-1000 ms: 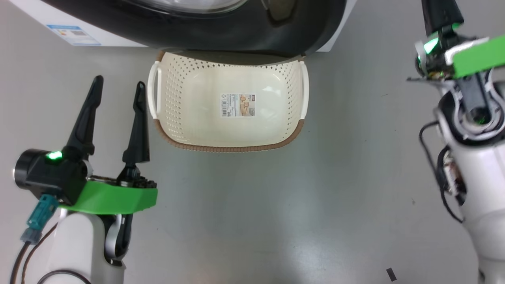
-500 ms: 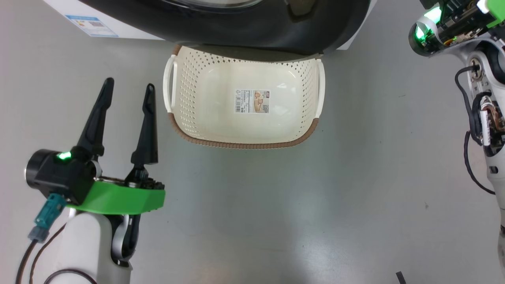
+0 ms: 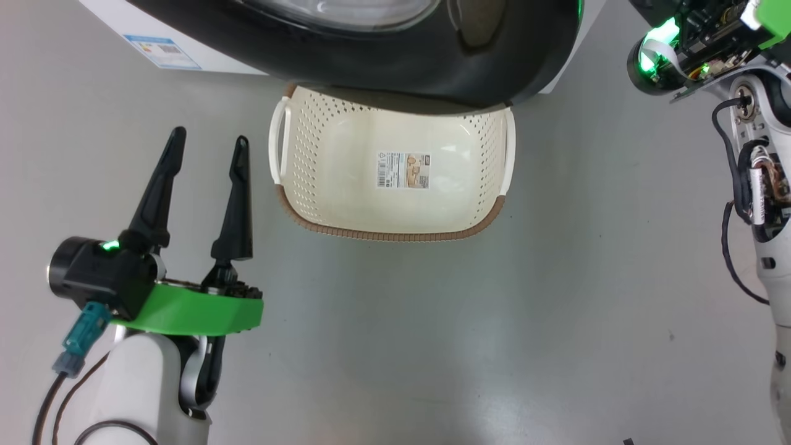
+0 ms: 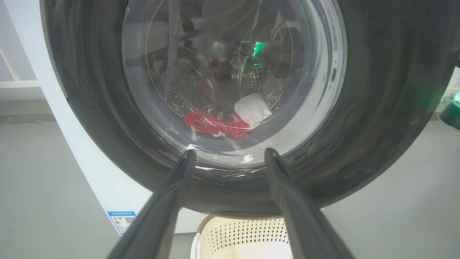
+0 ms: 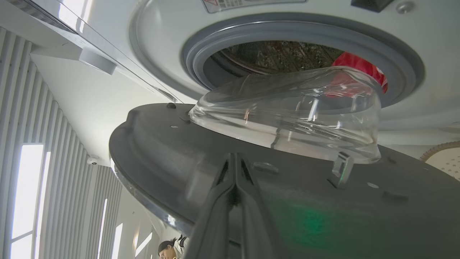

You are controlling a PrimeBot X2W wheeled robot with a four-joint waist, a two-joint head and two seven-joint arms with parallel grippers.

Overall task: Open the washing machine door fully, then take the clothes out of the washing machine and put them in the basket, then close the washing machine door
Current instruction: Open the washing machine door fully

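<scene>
Pressing its two dark fingers flat together, the right end effector (image 5: 234, 158) reaches in behind the washing machine door (image 5: 161, 151). It holds nothing. Its closed tip lies against the door's grey inner face or just short of it; contact cannot be confirmed. The shut fingers appear to serve as a single blunt pusher for swinging the door wider.

Just beyond the tip, the door's clear glass bowl (image 5: 287, 108) has come out of the grey rubber ring (image 5: 194, 54), so the door stands ajar but, by the look of it, not fully open. Behind the bowl, the clothes (image 5: 359, 64), bright red, lie low inside the drum of the washing machine (image 5: 158, 36). None have been taken out.

Across the floor (image 3: 395, 340), the left end effector (image 3: 210, 137) hangs spread wide and empty beside the basket (image 3: 383, 235). Its fingers point towards the door's outer face, probably waiting for the opening to clear. The cream basket holds only its paper label (image 3: 403, 170). Its far rim is tucked under the door's glossy black edge, likely so garments can drop straight from drum to basket. That overhang may also get in the way of a lift until the door swings aside.

A blue sticker (image 3: 162, 50) marks the machine's white lower corner. A person (image 5: 169, 248) is partly visible at the bottom of the right wrist view.
</scene>
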